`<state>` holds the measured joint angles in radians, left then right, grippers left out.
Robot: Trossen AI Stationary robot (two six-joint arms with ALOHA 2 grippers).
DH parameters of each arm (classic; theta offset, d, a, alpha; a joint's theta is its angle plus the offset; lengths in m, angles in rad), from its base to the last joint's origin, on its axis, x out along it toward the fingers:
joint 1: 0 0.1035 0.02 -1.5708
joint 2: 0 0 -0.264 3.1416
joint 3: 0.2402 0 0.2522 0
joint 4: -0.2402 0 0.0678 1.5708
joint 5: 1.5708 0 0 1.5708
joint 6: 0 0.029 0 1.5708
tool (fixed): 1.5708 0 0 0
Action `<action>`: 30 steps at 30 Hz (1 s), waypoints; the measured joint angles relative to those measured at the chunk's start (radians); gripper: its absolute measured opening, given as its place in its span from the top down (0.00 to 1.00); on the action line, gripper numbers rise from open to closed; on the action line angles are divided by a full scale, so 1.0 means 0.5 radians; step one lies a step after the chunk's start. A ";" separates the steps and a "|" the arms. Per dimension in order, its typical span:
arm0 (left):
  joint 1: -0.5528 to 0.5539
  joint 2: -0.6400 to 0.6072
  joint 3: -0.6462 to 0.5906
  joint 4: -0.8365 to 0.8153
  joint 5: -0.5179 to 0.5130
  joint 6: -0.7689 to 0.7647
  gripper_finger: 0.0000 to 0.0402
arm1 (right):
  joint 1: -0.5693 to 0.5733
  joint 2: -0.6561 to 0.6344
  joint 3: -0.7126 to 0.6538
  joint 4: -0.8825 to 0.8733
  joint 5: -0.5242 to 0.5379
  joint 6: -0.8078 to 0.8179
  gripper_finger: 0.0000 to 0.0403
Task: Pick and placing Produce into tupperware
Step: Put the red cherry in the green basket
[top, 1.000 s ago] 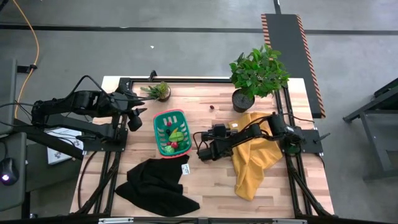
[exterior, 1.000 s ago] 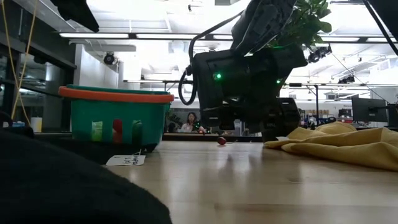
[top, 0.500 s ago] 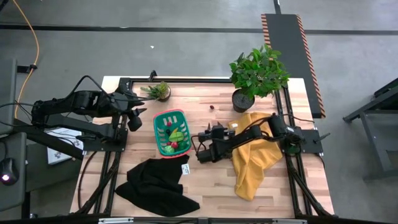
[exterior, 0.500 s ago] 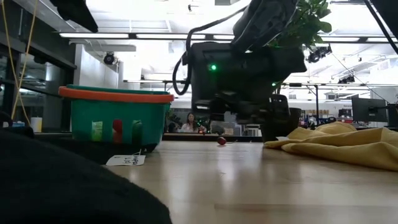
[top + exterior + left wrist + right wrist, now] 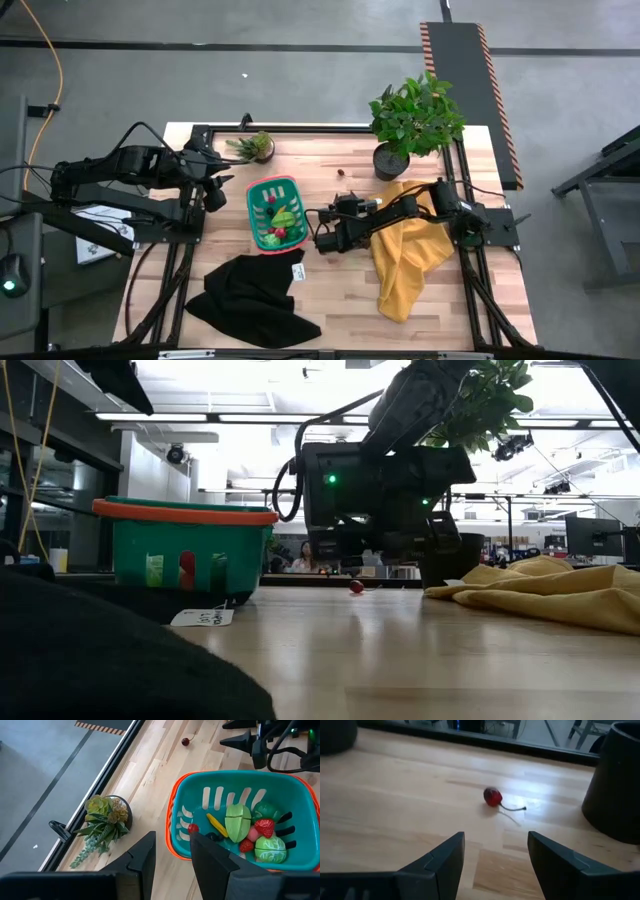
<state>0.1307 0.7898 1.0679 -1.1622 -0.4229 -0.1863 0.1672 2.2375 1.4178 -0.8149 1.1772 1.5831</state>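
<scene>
Small rectangular teal-green plastic basket with red-pink rim (image 5: 274, 211) sits left of centre on the wooden table (image 5: 340, 290). It already holds toy produce: a green half-fruit (image 5: 238, 821), a yellow piece (image 5: 217, 825), a strawberry (image 5: 264, 827), and darker bits too small to identify.

One tiny red toy cherry with a thin stem (image 5: 493, 797) lies loose on bare wood toward the far edge, between the small succulent pot (image 5: 259, 147) and the big leafy potted plant (image 5: 410, 120).

Right gripper (image 5: 495, 851) low over the table beside the basket; fingers parted, empty, cherry ahead of them.

Left gripper (image 5: 170, 851) waits at the basket's left; fingers apart, nothing between them.
</scene>
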 joint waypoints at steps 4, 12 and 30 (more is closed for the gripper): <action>0.000 0.000 0.000 0.000 0.000 0.005 0.72 | -0.012 0.002 0.000 -0.003 -0.110 -0.051 0.48; 0.000 0.000 0.000 0.000 0.000 0.005 0.72 | -0.011 0.002 0.000 -0.006 -0.236 -0.043 0.48; 0.000 0.000 0.000 0.022 -0.009 0.066 0.72 | -0.140 0.003 0.000 0.074 -0.282 -0.026 0.48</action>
<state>0.1307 0.7898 1.0679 -1.1512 -0.4275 -0.1535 0.0973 2.2391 1.4178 -0.7781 1.0362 1.5699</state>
